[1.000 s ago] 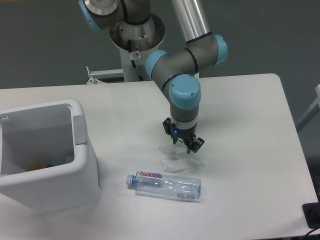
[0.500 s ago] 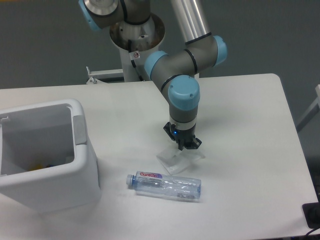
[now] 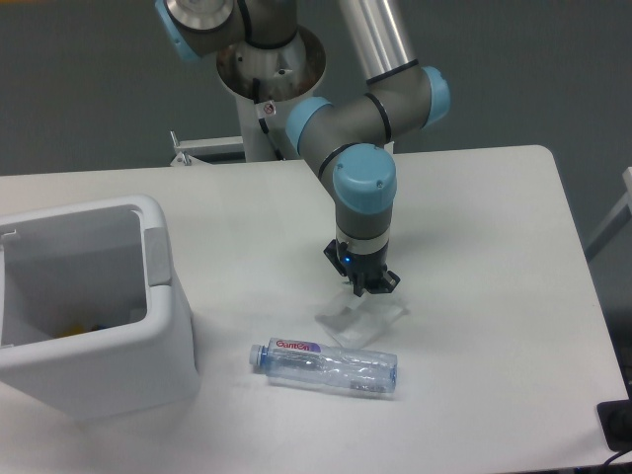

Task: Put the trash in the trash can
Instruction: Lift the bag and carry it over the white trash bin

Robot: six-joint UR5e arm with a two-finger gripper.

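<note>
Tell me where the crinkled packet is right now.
The packet sits near the table's middle, pinched at its top edge by the gripper, just behind the lying bottle and well right of the trash can.

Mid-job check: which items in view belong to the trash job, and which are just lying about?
Job items:
packet, pinched by the gripper
bottle, lying on the table
trash can

Lying about:
black object at the table's right edge

white table [image 3: 474, 212] | dark grey wall behind [image 3: 89, 89] | black object at lower right corner [image 3: 617, 425]
</note>
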